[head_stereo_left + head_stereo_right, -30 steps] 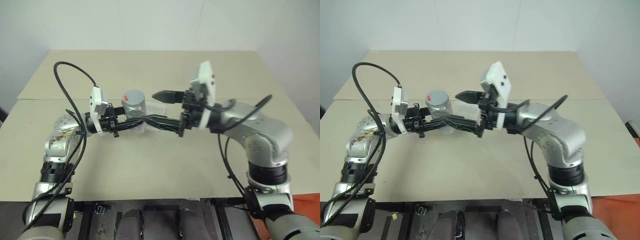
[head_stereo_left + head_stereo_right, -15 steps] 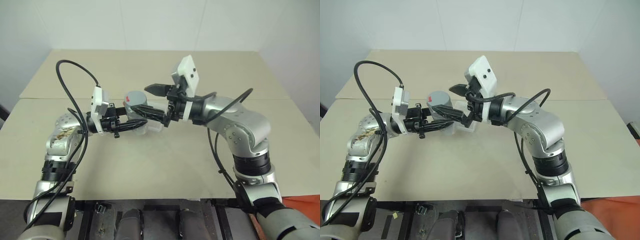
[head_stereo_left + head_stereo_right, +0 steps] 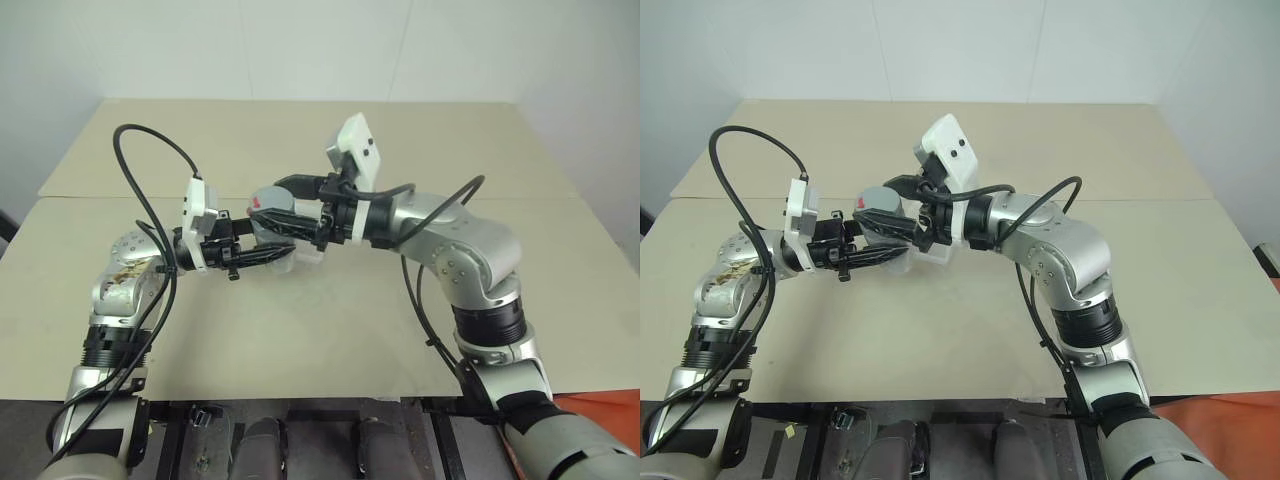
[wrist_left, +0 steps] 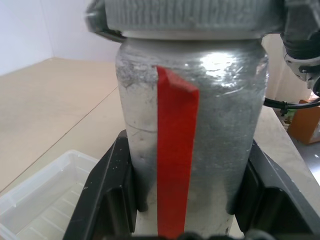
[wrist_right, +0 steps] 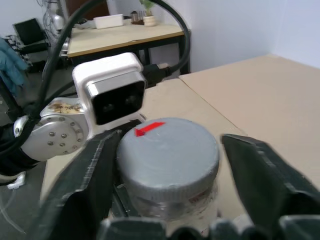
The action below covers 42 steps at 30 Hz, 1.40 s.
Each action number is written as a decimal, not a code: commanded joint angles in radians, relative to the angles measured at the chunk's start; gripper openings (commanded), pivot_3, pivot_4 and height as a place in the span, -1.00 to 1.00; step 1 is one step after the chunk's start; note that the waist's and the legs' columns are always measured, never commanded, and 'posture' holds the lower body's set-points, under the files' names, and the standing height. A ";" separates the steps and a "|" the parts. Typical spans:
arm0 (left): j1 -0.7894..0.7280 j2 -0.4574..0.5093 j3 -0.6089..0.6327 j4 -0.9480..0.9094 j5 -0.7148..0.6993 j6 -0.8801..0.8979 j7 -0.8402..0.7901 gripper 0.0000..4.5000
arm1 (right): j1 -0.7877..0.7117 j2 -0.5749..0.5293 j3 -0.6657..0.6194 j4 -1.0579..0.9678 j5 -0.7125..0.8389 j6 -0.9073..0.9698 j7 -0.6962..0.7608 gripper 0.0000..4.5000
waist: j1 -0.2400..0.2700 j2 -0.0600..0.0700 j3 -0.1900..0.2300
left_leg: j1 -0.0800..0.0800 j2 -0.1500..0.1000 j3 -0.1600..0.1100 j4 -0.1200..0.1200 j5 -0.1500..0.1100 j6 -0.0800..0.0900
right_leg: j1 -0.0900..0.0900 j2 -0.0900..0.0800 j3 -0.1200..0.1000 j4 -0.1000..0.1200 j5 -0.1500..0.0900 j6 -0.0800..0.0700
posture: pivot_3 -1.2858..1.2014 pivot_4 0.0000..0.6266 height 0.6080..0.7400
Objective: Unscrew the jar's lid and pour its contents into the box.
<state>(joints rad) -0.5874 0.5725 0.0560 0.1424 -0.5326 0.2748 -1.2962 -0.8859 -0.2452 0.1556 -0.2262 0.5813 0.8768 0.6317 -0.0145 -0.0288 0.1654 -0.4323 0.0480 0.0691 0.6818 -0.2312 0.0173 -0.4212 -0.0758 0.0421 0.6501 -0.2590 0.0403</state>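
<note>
Above the worktop [image 3: 330, 330] the left gripper [image 3: 268, 252] clamps the jar [image 3: 272, 214]; the right gripper's [image 5: 170, 165] jaws straddle the lid [image 5: 169, 150], one side gapped; unscrewing and pouring into the box [image 4: 45, 195] remain

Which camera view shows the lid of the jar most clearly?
The right wrist view: the lid shows its whole grey top, red mark and ribbed edge, between the right gripper's fingers. The left wrist view shows its ribbed rim above the jar. In the eye views it is small, partly hidden by the fingers.
</note>
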 commanded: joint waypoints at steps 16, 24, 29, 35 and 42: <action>0.112 0.034 -0.040 -0.095 -0.019 0.037 -0.053 -0.09 | -0.072 -0.032 -0.075 -0.019 0.055 -0.001 0.048 0.23 | -0.001 0.000 0.000 | 0.000 0.000 0.000 0.000 0.000 0.000 | 0.000 0.000 0.000 0.000 0.000 0.000 | 0.03 -0.52 1.00; 0.132 0.057 -0.068 -0.114 -0.039 0.066 -0.106 -0.09 | -0.079 -0.096 -0.140 -0.027 0.169 -0.007 0.118 0.23 | 0.001 0.000 0.000 | 0.000 0.000 0.000 0.000 0.000 0.000 | 0.000 0.000 0.000 0.000 0.000 0.000 | 0.03 -0.52 1.00; 0.135 0.085 -0.101 -0.115 -0.018 0.049 -0.156 -0.09 | -0.064 -0.134 -0.157 -0.038 0.220 -0.039 0.164 0.23 | 0.000 0.000 0.000 | 0.000 0.000 0.000 0.000 0.000 0.000 | 0.000 0.000 0.000 0.000 0.000 0.000 | 0.03 -0.52 1.00; 0.118 0.086 -0.097 -0.111 -0.026 0.041 -0.171 -0.09 | -0.036 -0.169 -0.163 -0.041 0.216 -0.077 0.229 0.23 | 0.002 0.001 0.000 | 0.000 0.001 0.000 0.000 0.000 0.000 | 0.000 0.001 0.000 0.000 0.000 0.000 | 0.03 -0.52 1.00; 0.103 0.081 -0.003 -0.102 -0.036 0.010 -0.090 -0.09 | 0.024 -0.173 -0.169 0.016 0.065 -0.111 0.065 0.23 | 0.000 0.000 0.000 | 0.000 0.001 0.001 0.000 0.000 0.000 | 0.000 0.000 0.000 0.000 0.000 0.000 | 0.03 -0.52 1.00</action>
<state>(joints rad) -0.4616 0.6544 0.0034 0.0540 -0.5514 0.3067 -1.4174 -0.8716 -0.4231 0.0055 -0.2055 0.6862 0.7922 0.7669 -0.0141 -0.0283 0.1651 -0.4321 0.0487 0.0699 0.6814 -0.2313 0.0174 -0.4214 -0.0757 0.0423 0.6501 -0.2590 0.0402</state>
